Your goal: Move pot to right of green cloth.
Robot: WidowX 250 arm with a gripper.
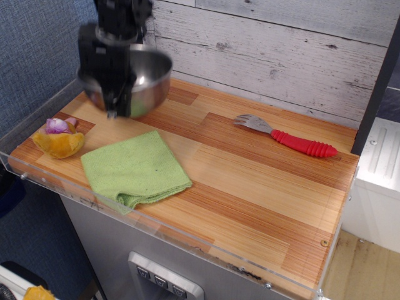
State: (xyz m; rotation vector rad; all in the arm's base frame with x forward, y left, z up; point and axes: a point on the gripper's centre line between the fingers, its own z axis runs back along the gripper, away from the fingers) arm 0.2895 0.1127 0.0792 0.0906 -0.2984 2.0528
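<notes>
Up off the counter, at the back left corner, the pincer has the pot pinched by its near rim, one finger inside the bowl and one outside as far as I can make out through the blur. The pot hangs clear of the wood and looks slightly tilted, its far side a touch higher.

Below and a little in front of the pincer lies the green cloth, flat and rumpled at its edges. Down to the pincer's left on the counter sits the plush toy, orange with a purple top. Well off to its right, near the back wall, the red-handled fork lies at a slant.

The open boards to the right of the cloth, between it and the fork, are where the pot should go. To my eye the carry wants to run sideways at this height, passing behind or over the cloth without dragging it, then come down forward so the pot sits level with the cloth rather than behind it. A rim grip on smooth steel could slip, so a steady, unhurried sweep seems wise, and the pot should touch down before release.
</notes>
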